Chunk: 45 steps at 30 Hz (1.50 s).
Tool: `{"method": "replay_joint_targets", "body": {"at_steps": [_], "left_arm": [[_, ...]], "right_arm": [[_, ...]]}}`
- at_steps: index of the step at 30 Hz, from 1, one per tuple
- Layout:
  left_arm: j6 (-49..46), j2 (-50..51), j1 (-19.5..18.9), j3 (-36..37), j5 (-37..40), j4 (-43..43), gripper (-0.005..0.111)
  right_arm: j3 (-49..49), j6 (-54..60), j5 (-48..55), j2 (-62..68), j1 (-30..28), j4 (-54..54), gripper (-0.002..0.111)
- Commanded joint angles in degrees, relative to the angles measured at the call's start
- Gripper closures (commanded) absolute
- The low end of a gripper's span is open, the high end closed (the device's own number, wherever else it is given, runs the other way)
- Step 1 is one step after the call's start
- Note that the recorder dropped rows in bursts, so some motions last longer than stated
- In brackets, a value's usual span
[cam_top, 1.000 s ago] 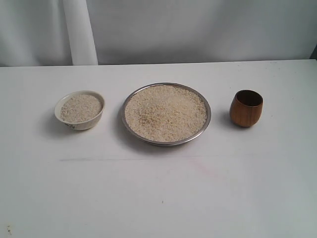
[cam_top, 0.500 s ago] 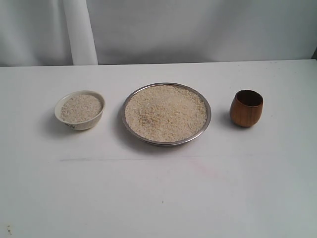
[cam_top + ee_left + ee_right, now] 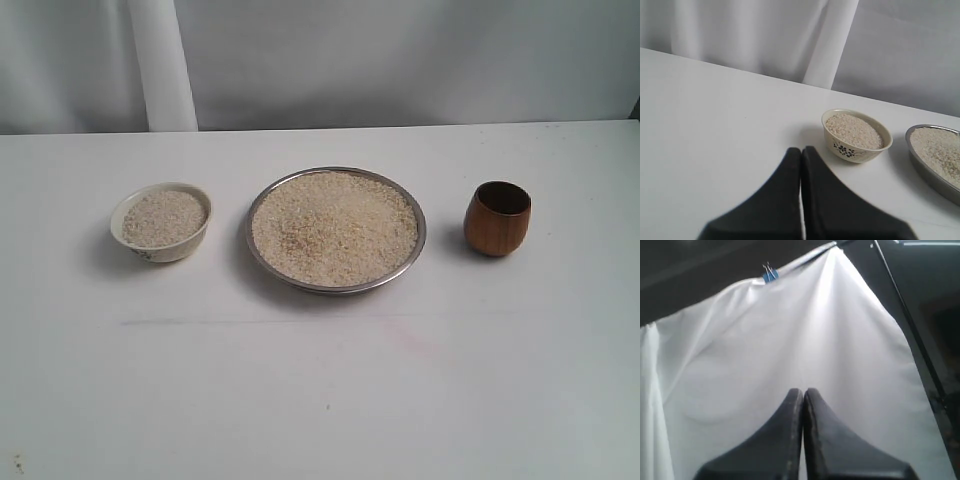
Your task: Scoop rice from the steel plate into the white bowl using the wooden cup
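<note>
The steel plate [image 3: 416,250] sits mid-table, heaped with rice [image 3: 334,227]. To its left stands the white bowl [image 3: 160,250], filled with rice [image 3: 164,217]. The wooden cup [image 3: 496,220] stands upright to the plate's right, dark inside. Neither arm shows in the exterior view. My left gripper [image 3: 801,150] is shut with nothing held, above the table short of the white bowl [image 3: 856,151]; the steel plate [image 3: 930,172] lies to the right of that bowl. My right gripper [image 3: 803,391] is shut and empty, facing a white curtain; none of the task's things show in its view.
A white curtain [image 3: 400,60] hangs behind the white table [image 3: 320,400]. A blue clip [image 3: 770,275] holds the cloth to a dark frame [image 3: 910,320] in the right wrist view. A faint pink smear [image 3: 415,342] marks the tabletop in front of the plate.
</note>
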State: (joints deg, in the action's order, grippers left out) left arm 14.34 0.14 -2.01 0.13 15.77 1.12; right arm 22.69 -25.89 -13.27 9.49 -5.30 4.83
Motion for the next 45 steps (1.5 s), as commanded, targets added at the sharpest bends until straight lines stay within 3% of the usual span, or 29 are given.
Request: {"method": "replay_joint_targets", "body": {"at_steps": [1,9,21,25,31,35,40,45], "left_arm": [[0.19,-0.14,0.27,-0.13,-0.54,-0.09,0.107],[0.19,-0.14,0.27,-0.13,-0.54,-0.09,0.107],[0.19,-0.14,0.27,-0.13,-0.54,-0.09,0.107],[0.19,-0.14,0.27,-0.13,-0.54,-0.09,0.107],[0.19,-0.14,0.27,-0.13,-0.54,-0.09,0.107],[0.19,-0.14,0.27,-0.13,-0.54,-0.09,0.107],[0.19,-0.14,0.27,-0.13,-0.54,-0.09,0.107],[0.19,-0.14,0.27,-0.13,-0.54,-0.09,0.107]], "right_arm": [[10.65,-0.25,11.02,13.52,0.2,2.18,0.108],[22.93,13.7,25.13,33.54,0.2,2.18,0.108],[23.46,24.19,23.58,53.13,0.2,-3.81,0.108],[22.19,24.53,19.46,56.83,0.2,-6.94,0.108],[11.5,25.24,-1.89,57.26,2.5,-6.36,0.108],[6.46,25.24,-15.57,59.93,8.47,5.23,0.108],[6.46,25.4,-16.86,66.55,12.89,10.38,0.108],[6.46,21.33,-15.84,69.86,12.75,8.82,0.108]]}}
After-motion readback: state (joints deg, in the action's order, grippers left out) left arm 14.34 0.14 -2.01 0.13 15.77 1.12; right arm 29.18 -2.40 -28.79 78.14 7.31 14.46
